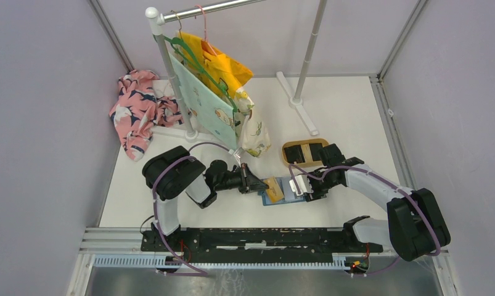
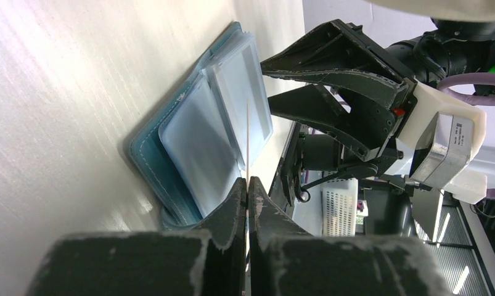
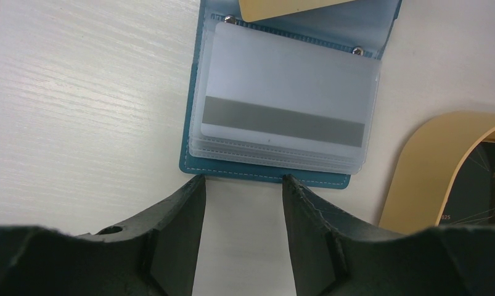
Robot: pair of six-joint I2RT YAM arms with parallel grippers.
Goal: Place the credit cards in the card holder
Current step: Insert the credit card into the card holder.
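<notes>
Since the card (image 1: 273, 190) is thin, stiff and slick, the left gripper (image 2: 248, 184) pinches it by one end, jaws fully closed, edge-on over the open wallet (image 3: 192, 123) lying flat between the arms. Its clear sleeves (image 3: 282, 80) look floppy and light, so the wallet may slide. The right gripper (image 3: 243, 180) hangs part open and empty at the wallet's edge; pressing the cover seems wise. Beyond, dark cards (image 1: 315, 150) sit in the tray (image 1: 284, 153).
</notes>
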